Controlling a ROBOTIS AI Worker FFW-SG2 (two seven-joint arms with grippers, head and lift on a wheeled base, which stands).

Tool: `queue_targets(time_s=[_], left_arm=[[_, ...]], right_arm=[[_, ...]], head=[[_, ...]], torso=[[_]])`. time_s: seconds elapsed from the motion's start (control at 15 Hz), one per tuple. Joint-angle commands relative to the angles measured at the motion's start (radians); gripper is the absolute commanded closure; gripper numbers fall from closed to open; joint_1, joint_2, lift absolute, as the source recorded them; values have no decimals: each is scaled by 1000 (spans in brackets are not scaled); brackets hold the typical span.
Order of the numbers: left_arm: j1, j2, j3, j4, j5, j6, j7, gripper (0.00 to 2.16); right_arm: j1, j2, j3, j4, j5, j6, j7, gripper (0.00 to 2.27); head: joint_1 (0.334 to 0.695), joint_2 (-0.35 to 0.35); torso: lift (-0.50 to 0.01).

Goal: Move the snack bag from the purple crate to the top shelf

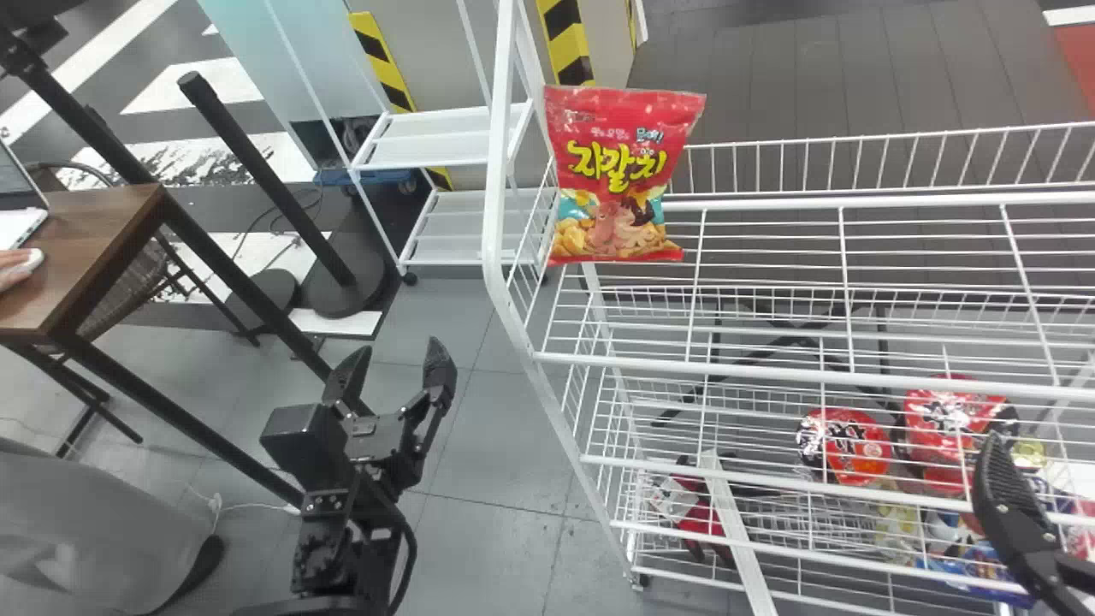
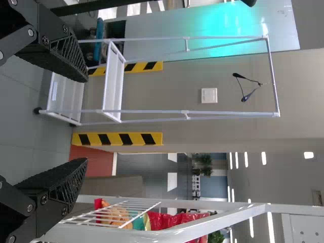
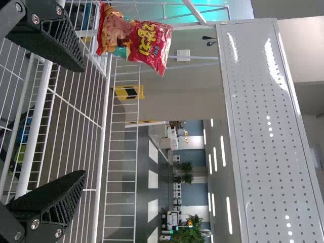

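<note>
Snack bag (image 1: 618, 175): one, red, soft-sided. Located on the top shelf (image 1: 845, 291), at its left end, standing upright beside the end wires, front face toward the robot. Held by neither tool.

Right tool (image 3: 83, 121): fingers spread wide, nothing between them, clear of the bag. In the head view it lies toward the right edge, nearer the robot than the bag.

Left tool (image 1: 398, 355): likewise wide and without load; waits outside the rack, to the left of its corner post (image 1: 498, 154).

Step in hand, as judged: placing looks done; what remains is a clean withdrawal of the right arm and a check that the bag stands by itself.

Handling notes: draw the right tool back toward the robot, slowly, its spread unchanged until well away from the wires. Clear the front rail (image 1: 770, 372) before any sideways swing or lowering; a fingertip could hook a wire and shake the whole shelf. Mind also the perforated panel (image 3: 273, 126) higher up.

Condition risks: a pillow-shaped bag on open wire has a soft, uneven foot and may sag or tip if jolted. Should it lean, one light push low on its body with the flat of a finger would serve better than a pinch, which might crumple the film or crush the contents. If it stands firm, best left untouched.
</note>
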Motion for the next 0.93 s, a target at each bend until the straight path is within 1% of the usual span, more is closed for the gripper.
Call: queue_targets(time_s=[0.0,0.67,0.87], left_arm=[[-15,-4,-7,11,-4,7,0,319],[-58,-4,-8,52,-7,16,-3,313],[-53,-4,-5,52,-5,16,-3,259]], right_arm=[[-11,1,0,9,0,0,0,97],[-36,1,6,26,0,6,-2,97],[-41,1,11,37,0,3,-2,97]], head=[[695,350],[695,340],[695,341]], torso=[[0],[0],[0]])
